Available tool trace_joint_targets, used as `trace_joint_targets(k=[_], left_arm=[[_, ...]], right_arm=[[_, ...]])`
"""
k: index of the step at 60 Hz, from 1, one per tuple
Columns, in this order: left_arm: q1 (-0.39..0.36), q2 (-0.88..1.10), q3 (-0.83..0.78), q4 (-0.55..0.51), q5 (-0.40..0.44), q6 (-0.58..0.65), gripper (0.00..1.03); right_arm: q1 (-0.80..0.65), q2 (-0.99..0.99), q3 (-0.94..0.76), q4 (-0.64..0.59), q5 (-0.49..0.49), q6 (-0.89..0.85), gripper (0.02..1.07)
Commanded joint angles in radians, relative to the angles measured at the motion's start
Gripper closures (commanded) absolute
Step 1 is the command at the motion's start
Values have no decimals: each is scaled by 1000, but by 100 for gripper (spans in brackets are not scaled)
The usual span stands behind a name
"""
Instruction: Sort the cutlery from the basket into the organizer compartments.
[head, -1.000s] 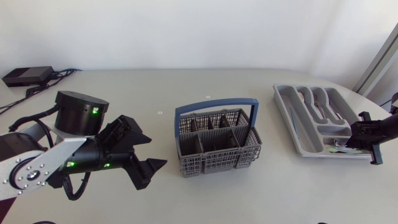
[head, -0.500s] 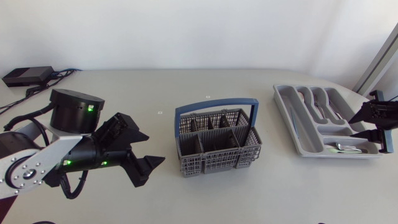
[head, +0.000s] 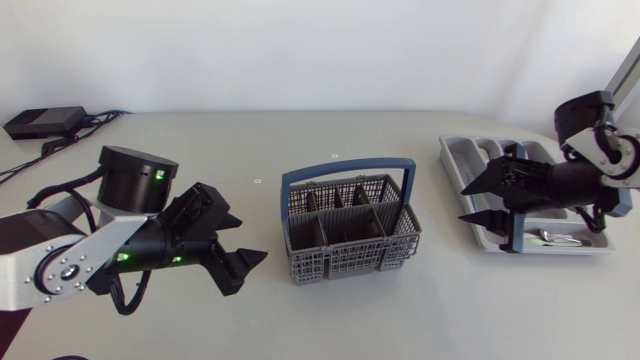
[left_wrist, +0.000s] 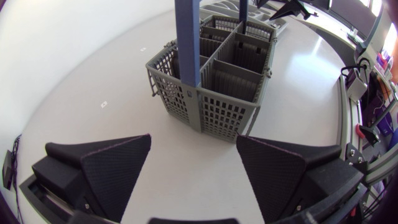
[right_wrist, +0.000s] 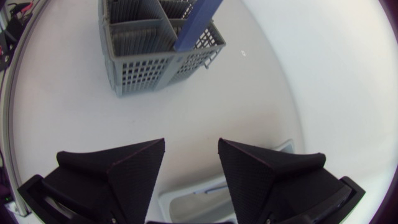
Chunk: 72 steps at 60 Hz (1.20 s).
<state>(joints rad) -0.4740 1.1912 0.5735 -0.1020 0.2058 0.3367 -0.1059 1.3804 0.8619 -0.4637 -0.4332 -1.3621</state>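
Right claw (head: 462, 204) hovers wide open and empty over the organizer (head: 453, 155), pointing toward the basket (head: 350, 256); left claw (head: 250, 240) gapes empty.

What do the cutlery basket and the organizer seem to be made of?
Cutlery basket: likely moulded plastic, matte grey, judging by its grid-pierced walls; its handle looks like blue plastic. Organizer: probably plastic too, smooth light grey with rounded moulded compartments.

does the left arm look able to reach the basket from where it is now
Probably yes. The left claw is open and points at the basket, with only bare table between them; the right claw is off by the organizer.
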Motion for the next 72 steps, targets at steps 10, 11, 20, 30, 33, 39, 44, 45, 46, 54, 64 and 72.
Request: trace_joint_targets(k=[10, 11, 20, 30, 33, 39, 44, 45, 46, 54, 64, 72], left_arm=[[0, 93, 62, 30, 21, -22, 9], [0, 97, 65, 33, 23, -22, 9], [-5, 153, 83, 68, 29, -33, 9], [14, 208, 109, 97, 38, -30, 9], [34, 222, 118, 104, 58, -28, 9], [74, 246, 137, 116, 84, -16, 9], [107, 265, 152, 119, 103, -1, 9], [115, 271, 157, 119, 106, 1, 9], [124, 274, 160, 120, 106, 4, 9], [181, 309, 197, 120, 142, 19, 9], [206, 350, 226, 117, 158, 33, 9], [215, 366, 243, 117, 159, 38, 9]], right_arm=[[158, 46, -54, 119, 31, 259, 43], [167, 46, -55, 120, 34, 265, 43], [239, 43, -75, 126, 48, 327, 43], [316, 32, -101, 146, 74, 383, 43], [337, 32, -98, 151, 82, 402, 43], [379, 42, -92, 186, 113, 437, 43], [399, 72, -64, 201, 122, 468, 43], [405, 80, -57, 201, 125, 474, 43], [410, 88, -52, 203, 129, 480, 43], [446, 160, -1, 260, 174, 526, 43], [454, 253, 85, 284, 211, 561, 43], [451, 299, 129, 293, 218, 574, 43]])
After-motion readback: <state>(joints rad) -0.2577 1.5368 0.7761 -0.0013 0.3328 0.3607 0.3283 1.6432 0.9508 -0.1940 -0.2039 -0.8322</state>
